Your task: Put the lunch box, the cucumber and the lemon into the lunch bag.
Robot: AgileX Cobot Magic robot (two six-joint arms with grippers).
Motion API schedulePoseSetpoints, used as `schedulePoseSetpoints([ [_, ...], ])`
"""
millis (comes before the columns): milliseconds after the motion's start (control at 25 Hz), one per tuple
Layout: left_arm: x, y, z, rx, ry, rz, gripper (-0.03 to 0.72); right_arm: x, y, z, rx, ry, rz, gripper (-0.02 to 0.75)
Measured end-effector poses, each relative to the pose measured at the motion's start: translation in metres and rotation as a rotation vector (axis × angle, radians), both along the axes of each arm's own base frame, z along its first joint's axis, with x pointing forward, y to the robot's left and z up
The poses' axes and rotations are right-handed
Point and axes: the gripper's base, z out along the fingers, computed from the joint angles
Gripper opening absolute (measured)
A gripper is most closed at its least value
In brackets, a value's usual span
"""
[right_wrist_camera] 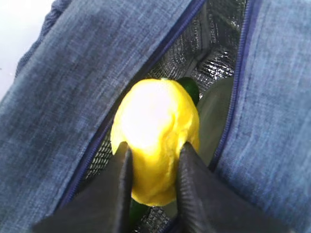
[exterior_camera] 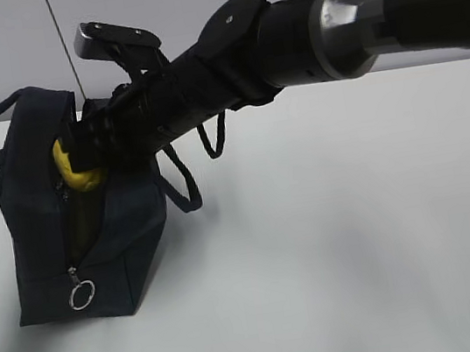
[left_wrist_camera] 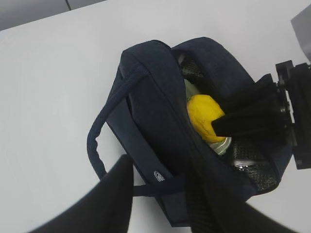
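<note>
The table [exterior_camera: 359,237] is white and carries the bag [exterior_camera: 48,257], a navy fabric box standing at the left of the exterior view, its zipper undone and the ring pull [exterior_camera: 82,294] hanging low on the near end. One loop handle [left_wrist_camera: 104,131] lies out over the table beside it. The silver lining [right_wrist_camera: 194,53] shows through the open top.

The right arm [exterior_camera: 302,33] reaches across from the right, and its gripper [right_wrist_camera: 153,167] sits at the bag's mouth, clenched on the lemon [right_wrist_camera: 155,131], one dark finger [right_wrist_camera: 119,189] on each side of it. The lemon hangs in the opening, between the two zipper edges, above the contents.

The left gripper [left_wrist_camera: 160,204] hovers near the bag's end; its dark fingers stand apart, and I cannot tell whether they pinch the fabric.

Under the lemon, the box [left_wrist_camera: 223,144] shows as a pale rim and lid, already inside. A dark green bit of the cucumber [right_wrist_camera: 190,87] peeks out behind the lemon, also inside.
</note>
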Motion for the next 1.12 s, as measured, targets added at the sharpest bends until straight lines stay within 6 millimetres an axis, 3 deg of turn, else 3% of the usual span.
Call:
schedulePoseSetpoints([
  [320, 0.0, 0.0, 0.0, 0.0, 0.001, 0.0, 0.246, 0.002, 0.002, -0.023, -0.031, 0.047, 0.012, 0.167],
  [600, 0.0, 0.0, 0.0, 0.0, 0.002, -0.001, 0.246, -0.004, 0.004, -0.025, -0.039, 0.066, 0.085, 0.174],
  [920, 0.0, 0.0, 0.0, 0.0, 0.002, -0.001, 0.246, -0.008, 0.006, -0.025, -0.023, 0.09, 0.119, 0.372],
  [1120, 0.0, 0.0, 0.0, 0.0, 0.002, -0.001, 0.246, -0.008, 0.006, -0.022, -0.013, 0.092, 0.122, 0.402],
])
